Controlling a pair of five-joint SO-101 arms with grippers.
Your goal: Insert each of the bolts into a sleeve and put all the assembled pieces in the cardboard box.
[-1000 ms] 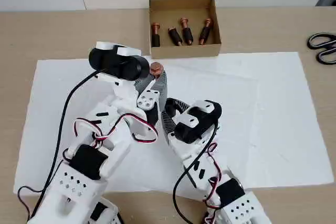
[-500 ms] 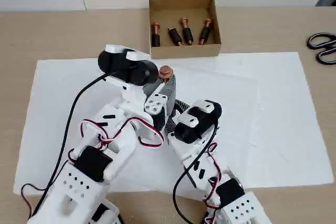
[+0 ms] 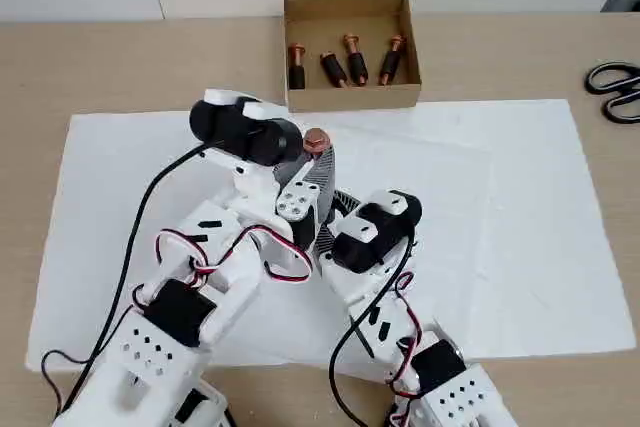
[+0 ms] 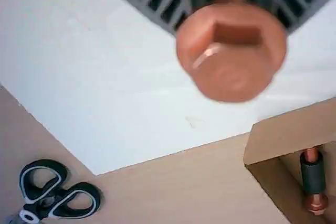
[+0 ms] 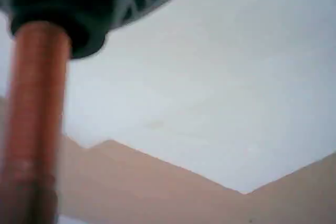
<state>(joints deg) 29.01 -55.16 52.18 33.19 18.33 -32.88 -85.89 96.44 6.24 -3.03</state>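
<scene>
Papered tabletop (image 3: 100, 67) | bolt (image 3: 315, 139) clenched by left gripper (image 3: 318, 153), near-upright, head up | right wrist view: shaft in black sleeve (image 5: 58, 19) | hold of right gripper (image 3: 335, 209) cannot be told

No readable text, no labels or brands, no numbers or signs

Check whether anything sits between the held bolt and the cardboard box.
Nothing visible does. The left hand holds the bolt just short of the cardboard box; between them lies only flat white paper, then the box's near wall to clear.
</scene>
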